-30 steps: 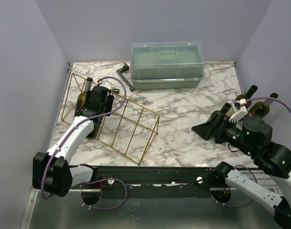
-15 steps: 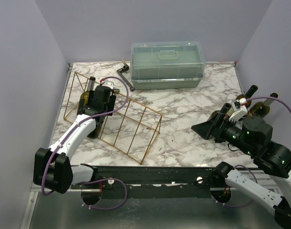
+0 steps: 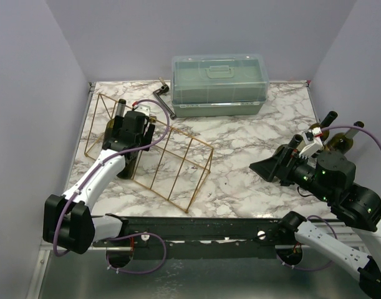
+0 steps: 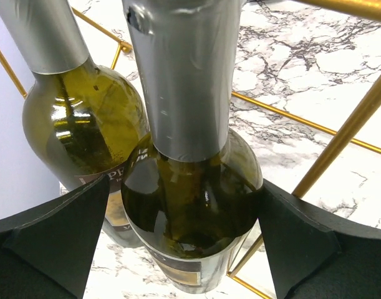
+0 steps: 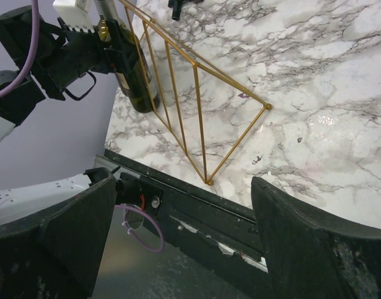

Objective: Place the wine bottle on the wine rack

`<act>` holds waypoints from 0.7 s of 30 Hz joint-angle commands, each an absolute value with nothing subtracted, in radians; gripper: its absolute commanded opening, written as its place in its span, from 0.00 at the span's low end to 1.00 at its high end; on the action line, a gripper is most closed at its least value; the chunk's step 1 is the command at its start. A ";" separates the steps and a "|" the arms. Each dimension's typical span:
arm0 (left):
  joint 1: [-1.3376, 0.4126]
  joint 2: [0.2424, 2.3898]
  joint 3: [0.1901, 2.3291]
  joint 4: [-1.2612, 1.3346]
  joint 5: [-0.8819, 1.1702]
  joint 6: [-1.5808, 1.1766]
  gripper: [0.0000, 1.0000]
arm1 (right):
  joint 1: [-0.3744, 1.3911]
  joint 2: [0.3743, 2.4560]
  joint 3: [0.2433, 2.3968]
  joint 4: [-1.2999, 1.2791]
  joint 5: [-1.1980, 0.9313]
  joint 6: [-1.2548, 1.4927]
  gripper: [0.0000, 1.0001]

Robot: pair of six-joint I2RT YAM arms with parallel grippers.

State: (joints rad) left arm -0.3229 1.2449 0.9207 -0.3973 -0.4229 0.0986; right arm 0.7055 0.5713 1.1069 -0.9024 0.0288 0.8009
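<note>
My left gripper (image 4: 184, 187) is open around the shoulder of the dark green glass wine bottle (image 4: 189, 124) with a silver foil neck. It stands at the far-left end of the long gold thin-wire wine rack (image 3: 178, 163), beside a second green bottle (image 4: 84, 124). The lilac side wall (image 3: 40, 93) is close on its left; bare marble table (image 3: 240, 149) lies open between the rack and my right gripper (image 3: 268, 168), fingers spread wide. The bottle's long axis is near upright, neck up.
</note>
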 commanded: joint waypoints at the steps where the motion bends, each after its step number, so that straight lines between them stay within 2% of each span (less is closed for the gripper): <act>1: -0.338 1.214 0.939 -0.392 -0.391 0.097 0.99 | 0.709 0.569 1.107 -0.894 0.014 0.803 0.91; 9: -0.341 1.146 0.941 -0.390 -0.376 0.093 0.99 | 0.709 0.578 1.115 -0.929 0.035 0.785 0.91; 21: -0.341 0.942 0.891 -0.330 -0.252 0.077 0.99 | 0.708 0.594 1.197 -1.041 0.269 0.722 0.91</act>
